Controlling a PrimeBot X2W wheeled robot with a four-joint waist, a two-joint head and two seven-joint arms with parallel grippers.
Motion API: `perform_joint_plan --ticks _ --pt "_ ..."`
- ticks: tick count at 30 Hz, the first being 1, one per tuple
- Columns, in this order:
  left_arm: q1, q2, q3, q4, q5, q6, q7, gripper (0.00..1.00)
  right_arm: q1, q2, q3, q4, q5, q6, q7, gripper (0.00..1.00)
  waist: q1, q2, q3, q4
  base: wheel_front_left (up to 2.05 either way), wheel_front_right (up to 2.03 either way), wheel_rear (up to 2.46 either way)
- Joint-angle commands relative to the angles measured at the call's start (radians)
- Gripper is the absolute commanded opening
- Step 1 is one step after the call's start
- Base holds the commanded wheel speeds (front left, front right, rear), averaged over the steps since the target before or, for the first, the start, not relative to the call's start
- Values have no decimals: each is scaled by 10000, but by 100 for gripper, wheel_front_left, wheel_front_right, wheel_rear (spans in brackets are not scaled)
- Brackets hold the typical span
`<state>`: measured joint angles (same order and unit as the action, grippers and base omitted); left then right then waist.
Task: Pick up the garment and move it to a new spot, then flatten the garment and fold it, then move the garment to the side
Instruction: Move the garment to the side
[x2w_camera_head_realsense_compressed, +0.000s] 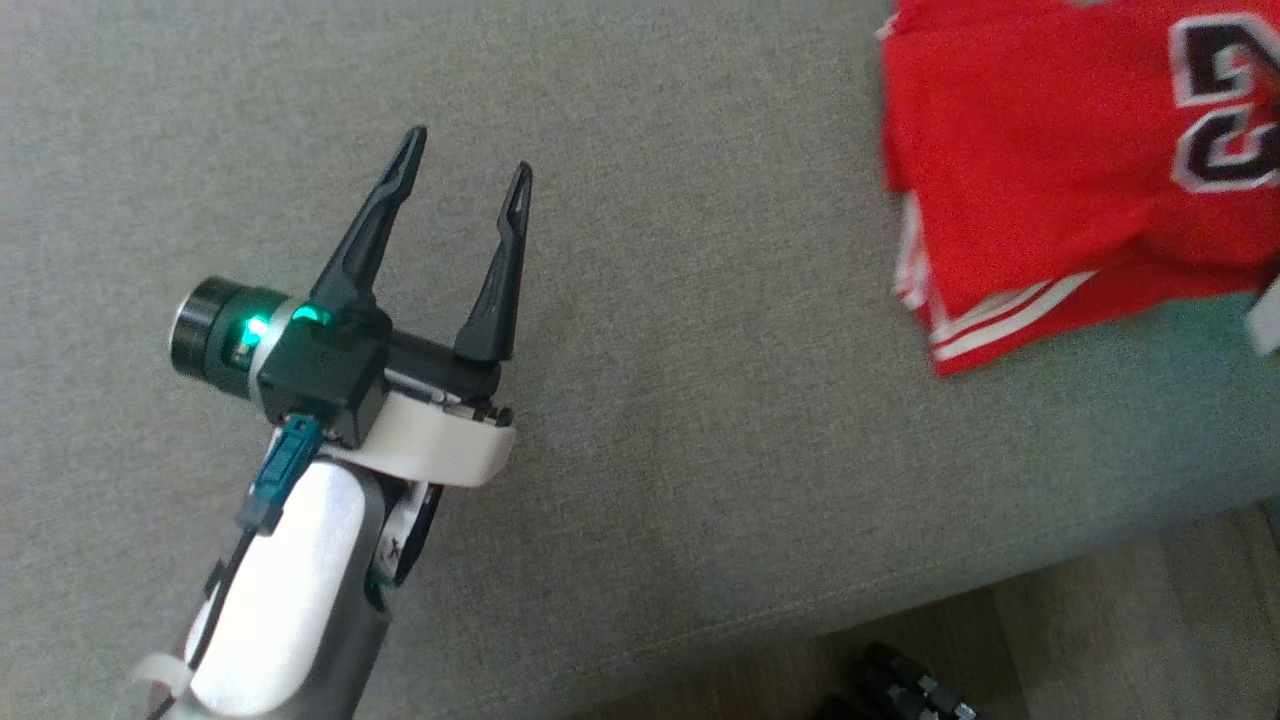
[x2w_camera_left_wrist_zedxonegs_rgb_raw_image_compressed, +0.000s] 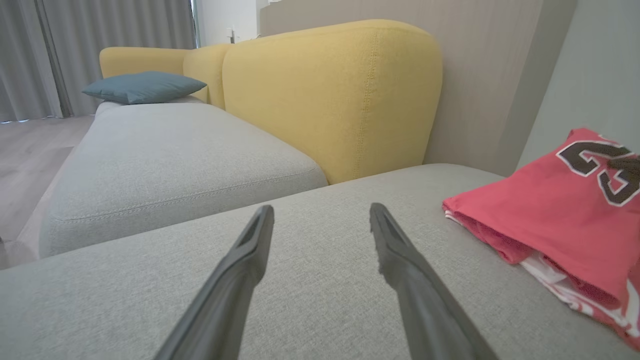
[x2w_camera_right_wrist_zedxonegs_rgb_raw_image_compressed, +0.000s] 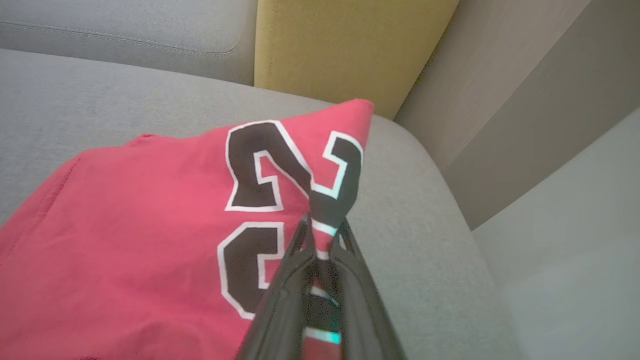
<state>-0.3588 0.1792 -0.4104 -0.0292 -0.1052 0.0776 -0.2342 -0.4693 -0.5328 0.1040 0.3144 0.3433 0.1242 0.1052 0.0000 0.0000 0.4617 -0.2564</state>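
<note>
Right pincer (x2w_camera_right_wrist_zedxonegs_rgb_raw_image_compressed: 324, 226): clamped on a raised pinch of the red shirt (x2w_camera_right_wrist_zedxonegs_rgb_raw_image_compressed: 125, 225), at the black number. Left pincer (x2w_camera_head_realsense_compressed: 468, 155): fingers apart and empty, over the bare grey sofa seat (x2w_camera_head_realsense_compressed: 700, 300), well left of the shirt. Risk: with only one small pinch held, a pull would likely drag the top layer alone and undo the fold, or the cloth may slip free. The shirt lies folded in layers at the seat's far right, with white-striped hems showing along its near edge.

Red jersey (x2w_camera_right_wrist_zedxonegs_rgb_raw_image_compressed: 125, 240), black white-edged numerals, folded in layers, white-striped hem showing, on grey cushion (x2w_camera_head_realsense_compressed: 650, 300), one corner lifted.
</note>
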Motion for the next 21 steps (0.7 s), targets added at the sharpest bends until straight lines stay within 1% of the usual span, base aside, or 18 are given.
perform_joint_plan --ticks 1,6,12,16,20,21 --pt "-403 179 197 -428 148 -79 45 100 -229 -575 -200 -262 -39 65 -112 0 0 0 273 -31 0 0 0" --pt "-731 215 -12 -682 334 -162 97 100 -711 -901 -725 -275 -22 65 31 0 0 0 652 -50 0 0 0" --pt "-1034 153 -221 -846 422 -241 151 100 -1135 -898 -1129 -56 -11 65 191 0 0 0 1040 5 0 0 0" --pt "-1295 119 -349 -868 464 -319 137 100 -1395 -621 -1602 394 -308 65 343 0 0 0 1406 112 0 0 0" --pt "-1517 70 -412 -809 451 -361 92 100 -1702 -154 -1946 1116 -806 65 150 0 0 0 1742 251 0 0 0" --pt "-1571 58 -424 -788 442 -372 77 100 -1785 -13 -2048 1325 -936 65 83 5 0 0 1810 297 0 0 0"
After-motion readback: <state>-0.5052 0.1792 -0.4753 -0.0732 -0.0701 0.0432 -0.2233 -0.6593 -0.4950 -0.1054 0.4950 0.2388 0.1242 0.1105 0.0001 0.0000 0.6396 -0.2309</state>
